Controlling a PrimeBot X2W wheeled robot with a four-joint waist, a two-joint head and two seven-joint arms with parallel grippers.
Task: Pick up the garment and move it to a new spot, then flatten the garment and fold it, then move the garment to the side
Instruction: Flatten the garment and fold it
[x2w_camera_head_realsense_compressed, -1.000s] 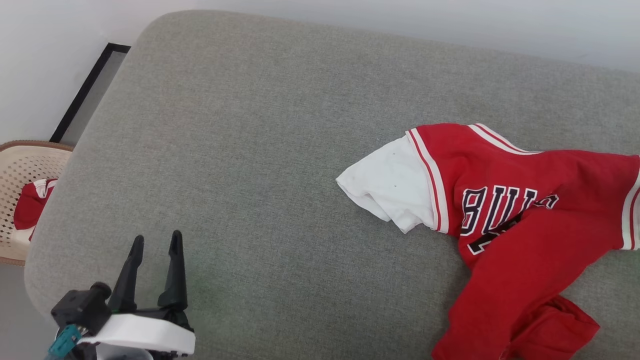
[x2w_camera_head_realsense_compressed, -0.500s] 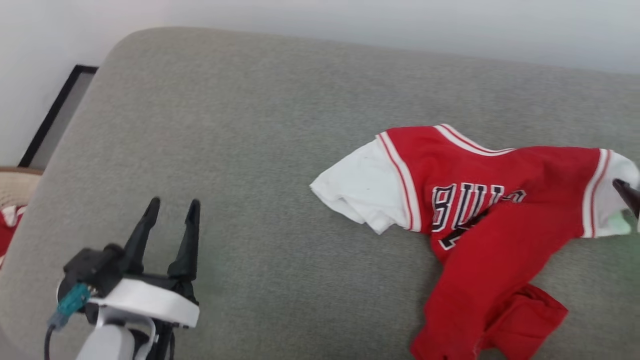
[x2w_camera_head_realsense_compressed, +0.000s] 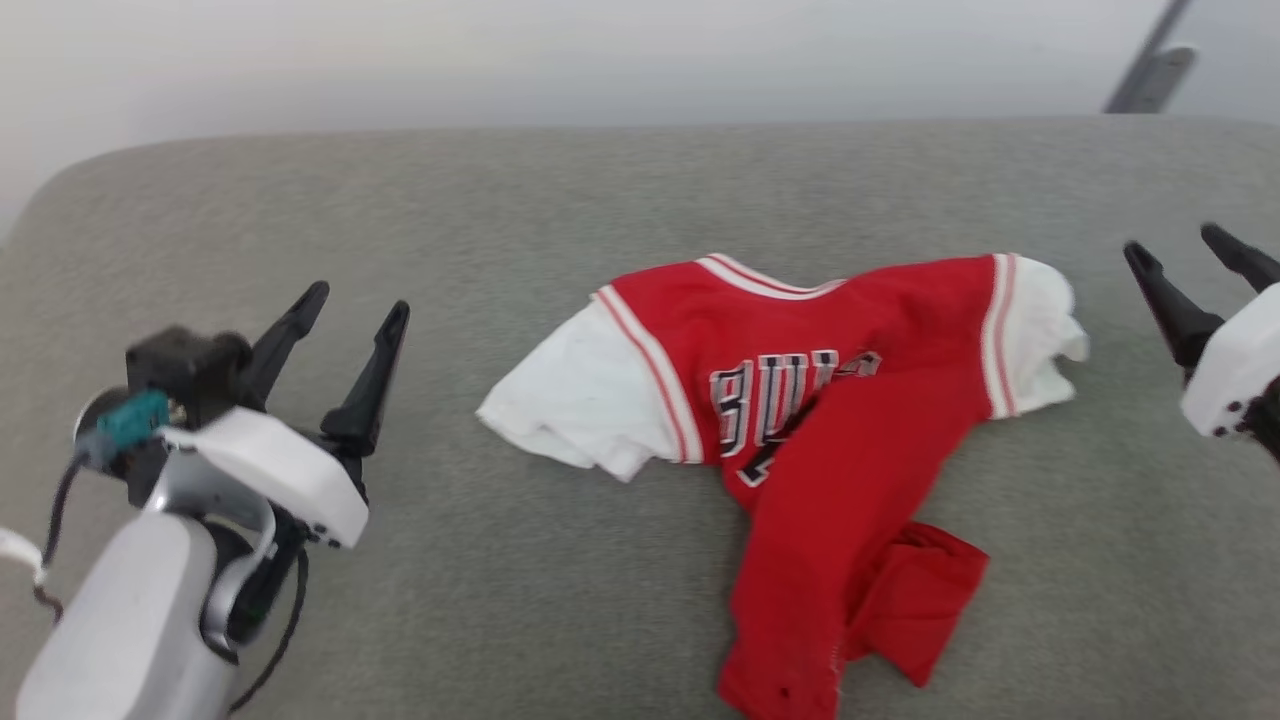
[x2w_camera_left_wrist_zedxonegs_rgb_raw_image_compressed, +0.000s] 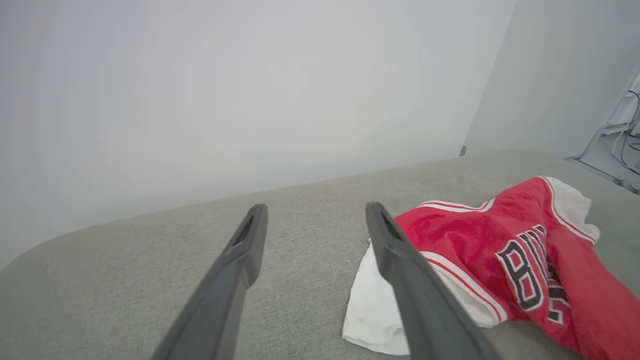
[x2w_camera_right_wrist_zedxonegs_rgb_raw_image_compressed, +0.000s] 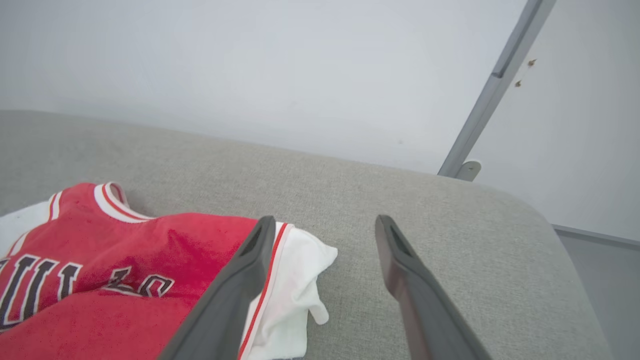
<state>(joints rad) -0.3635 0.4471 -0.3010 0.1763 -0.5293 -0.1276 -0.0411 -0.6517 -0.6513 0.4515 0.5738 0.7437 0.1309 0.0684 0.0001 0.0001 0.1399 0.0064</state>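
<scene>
Nearest the camera, the pale forearm of the left arm is rising from the lower left corner. At its end the left gripper is hanging over the grey woven upholstered cushion, its two long dark fingers spread wide with nothing between them. The garment — a red jersey-style T-shirt with white short sleeves and striped trim — is lying crumpled mid-cushion, its red lower part bunching toward the near edge and its black white-outlined lettering partly showing. One white sleeve is pointing toward the left gripper, well apart from it. The other is lying near the right gripper, whose fingers are likewise standing wide apart and empty — clear of the cloth. Beyond the cushion a pale wall is rising, with a grey metal bar leaning at the upper right.
</scene>
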